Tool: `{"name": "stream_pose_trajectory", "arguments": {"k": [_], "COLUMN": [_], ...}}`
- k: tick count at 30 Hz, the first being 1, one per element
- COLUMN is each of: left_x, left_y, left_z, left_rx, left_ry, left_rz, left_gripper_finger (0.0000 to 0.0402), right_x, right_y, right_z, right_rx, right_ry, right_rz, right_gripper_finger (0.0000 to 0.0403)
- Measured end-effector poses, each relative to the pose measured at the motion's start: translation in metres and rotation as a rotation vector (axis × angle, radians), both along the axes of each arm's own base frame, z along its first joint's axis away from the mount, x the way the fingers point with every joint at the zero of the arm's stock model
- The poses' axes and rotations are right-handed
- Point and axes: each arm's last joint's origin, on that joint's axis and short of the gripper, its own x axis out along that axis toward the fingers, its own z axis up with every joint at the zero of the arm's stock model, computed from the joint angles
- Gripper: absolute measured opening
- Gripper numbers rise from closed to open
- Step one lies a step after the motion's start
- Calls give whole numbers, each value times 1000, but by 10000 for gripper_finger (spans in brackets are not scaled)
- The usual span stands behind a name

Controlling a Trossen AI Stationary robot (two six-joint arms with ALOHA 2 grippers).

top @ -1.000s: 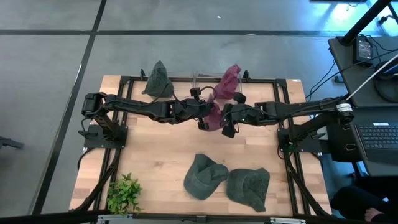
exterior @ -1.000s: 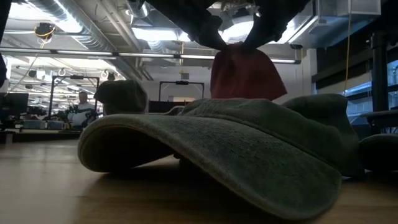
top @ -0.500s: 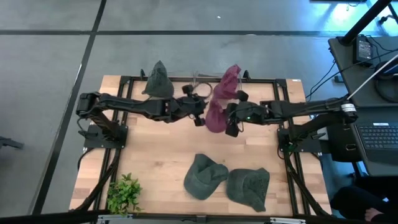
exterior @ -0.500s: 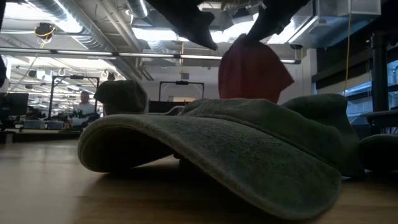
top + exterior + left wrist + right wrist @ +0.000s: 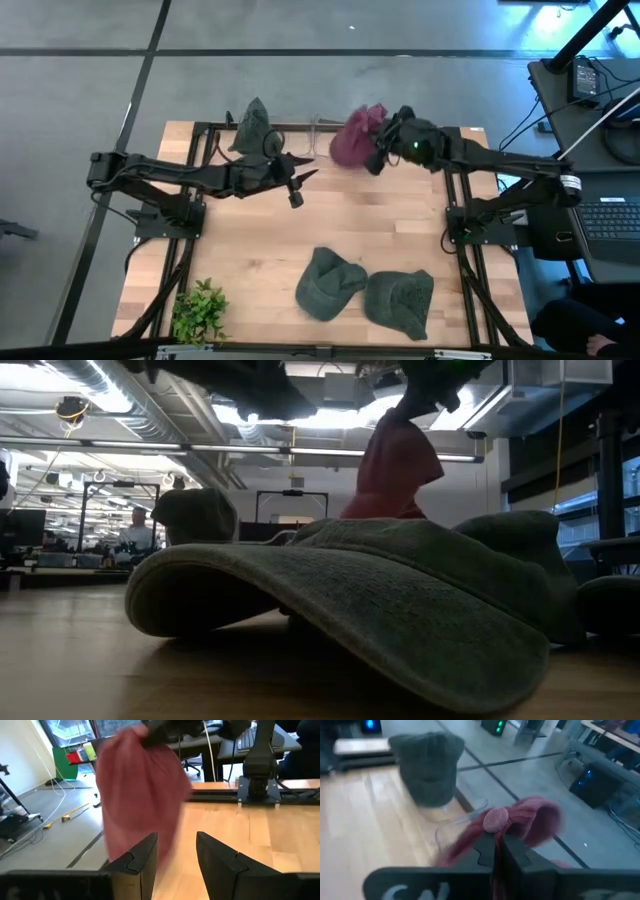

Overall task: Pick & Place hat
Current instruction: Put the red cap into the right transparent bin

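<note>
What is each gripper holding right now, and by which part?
The right gripper is shut on the maroon hat, pinching its crown right beside the top button. The left gripper is open and holds nothing.

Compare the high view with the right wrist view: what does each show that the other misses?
Only the high view shows the left hand, open and empty over the table, two green hats at the near edge and the plant. Only the right wrist view shows the right hand shut on the maroon hat beside its top button. Both show the green hat on the stand.
</note>
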Motion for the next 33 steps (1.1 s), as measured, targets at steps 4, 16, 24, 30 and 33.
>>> {"name": "stream_pose_trajectory", "arguments": {"k": [4,16,24,30,33], "left_x": [-4,-4,-4,-4,-4], "left_y": [-1,0,0,0,0], "left_z": [-7,-8,-9,-10,-10], "left_rx": [-9,3,2,2,2], "left_ry": [-7,0,21,21,22], "left_rz": [-2,8,8,7,7], "left_gripper_finger": [128,127,128,127,128], "right_x": [-1,22,35,29,26], "right_y": [-19,-68,-88,-97,-100], "right_z": [8,-29,-53,-52,-52], "right_rx": [-10,19,-30,-64,-96], "right_ry": [-96,-6,102,117,156], "right_rz": [-1,-100,-117,-188,-235], "right_gripper_finger": [9,9,9,9,9]}}
